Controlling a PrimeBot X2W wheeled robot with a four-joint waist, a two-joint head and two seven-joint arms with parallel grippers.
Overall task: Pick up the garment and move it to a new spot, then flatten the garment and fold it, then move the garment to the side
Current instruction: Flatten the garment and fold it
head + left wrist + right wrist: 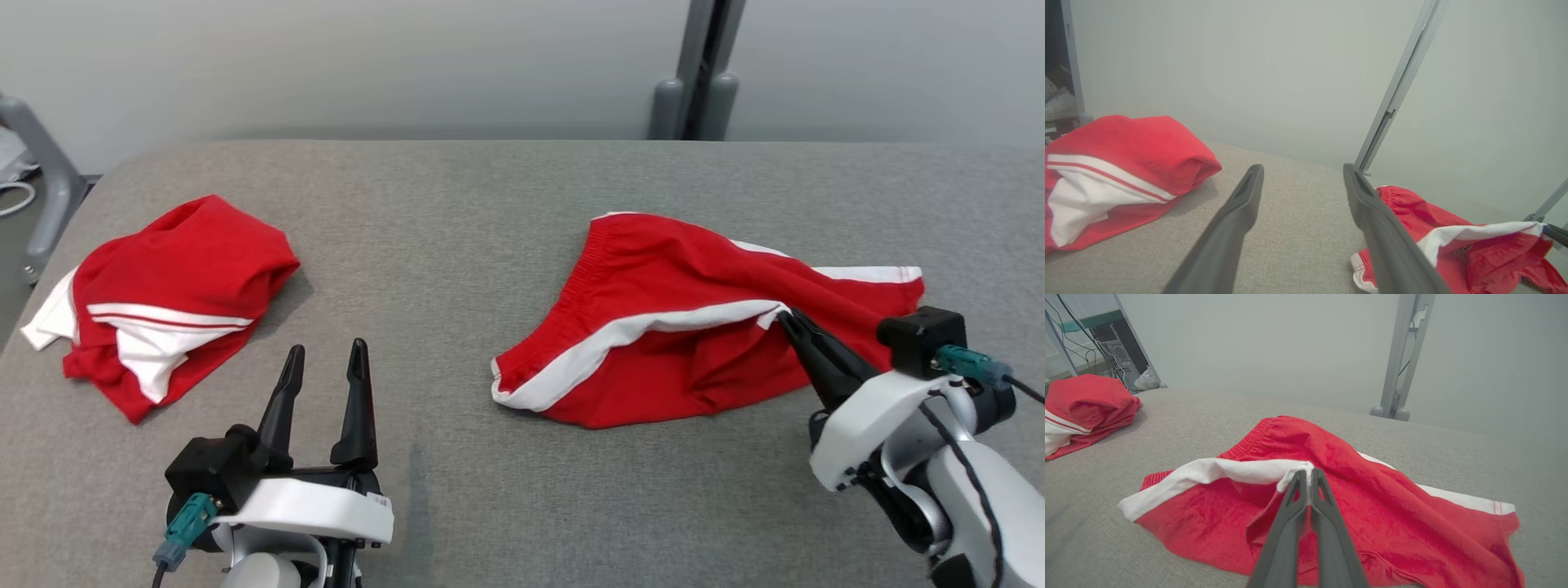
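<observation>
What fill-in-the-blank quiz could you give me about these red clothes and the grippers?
1. The right gripper pinches the ____ trim of the red shorts.
2. The left gripper holds nothing; its jaws stand ____.
3. The bunched red garment lies at the robot's ____.
Missing: white; open; left.

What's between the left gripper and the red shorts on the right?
Nothing: bare grey tabletop separates the left gripper from the red shorts, seen in the head view.
</observation>
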